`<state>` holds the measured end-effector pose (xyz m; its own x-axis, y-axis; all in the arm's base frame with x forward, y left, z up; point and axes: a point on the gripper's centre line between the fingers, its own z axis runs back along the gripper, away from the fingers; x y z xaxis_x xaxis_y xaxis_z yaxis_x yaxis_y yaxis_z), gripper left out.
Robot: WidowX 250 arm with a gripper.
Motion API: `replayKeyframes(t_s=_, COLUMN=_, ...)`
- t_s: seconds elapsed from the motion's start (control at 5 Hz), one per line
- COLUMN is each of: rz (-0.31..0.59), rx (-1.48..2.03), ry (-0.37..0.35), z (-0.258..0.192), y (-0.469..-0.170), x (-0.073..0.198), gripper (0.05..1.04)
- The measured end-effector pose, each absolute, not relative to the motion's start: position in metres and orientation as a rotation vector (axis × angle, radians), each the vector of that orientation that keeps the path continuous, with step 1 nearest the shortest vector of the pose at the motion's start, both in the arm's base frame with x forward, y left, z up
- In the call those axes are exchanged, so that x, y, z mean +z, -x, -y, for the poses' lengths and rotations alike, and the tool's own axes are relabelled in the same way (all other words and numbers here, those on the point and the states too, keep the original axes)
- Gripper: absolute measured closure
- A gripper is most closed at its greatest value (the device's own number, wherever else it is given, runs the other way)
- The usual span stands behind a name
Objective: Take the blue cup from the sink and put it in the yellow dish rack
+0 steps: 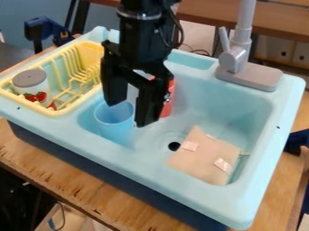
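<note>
Black two-finger gripper [127,113] spread wide, holding nothing, low over left part of light-blue toy sink [199,199]. Translucent blue plastic cup [114,129] stands upright in basin directly below; contact with gripper cannot be told. Red cylindrical object [168,100] in basin, partly hidden behind right-hand finger. Flat beige piece with pale patches [204,156] lies beside dark drain hole [174,146]. Yellow dish rack [55,111] at left holds grey-lidded white container with strawberry pattern [32,84]. Grey faucet [234,58] at rear rim. Sink rests on wooden counter [67,184].
</note>
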<state>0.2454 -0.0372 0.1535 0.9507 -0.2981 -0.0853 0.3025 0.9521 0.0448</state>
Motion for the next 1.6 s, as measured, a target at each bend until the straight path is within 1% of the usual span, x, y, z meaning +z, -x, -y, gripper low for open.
replayKeyframes(t_s=0.2, rz=-0.135, rx=-0.284, ry=-0.069, z=0.038, y=-0.251, x=0.133, gripper=0.083)
replayKeyframes(t_s=0.4, rz=-0.155, rx=-0.259, ry=-0.065, z=0.039, y=-0.254, x=0.125, gripper=0.083)
replayKeyframes(t_s=0.6, rz=-0.147, rx=-0.256, ry=-0.026, z=0.041, y=-0.256, x=0.122, gripper=0.124)
replayKeyframes(t_s=1.0, rz=-0.148, rx=-0.218, ry=-0.033, z=0.034, y=-0.257, x=0.122, gripper=0.692)
replayKeyframes(t_s=1.2, rz=-0.169, rx=-0.209, ry=-0.034, z=0.033, y=-0.252, x=0.123, gripper=0.909)
replayKeyframes(t_s=1.4, rz=-0.230, rx=-0.194, ry=-0.019, z=0.021, y=-0.240, x=0.134, gripper=0.989)
replayKeyframes(t_s=1.6, rz=-0.237, rx=-0.231, ry=-0.020, z=0.019, y=-0.239, x=0.161, gripper=0.993)
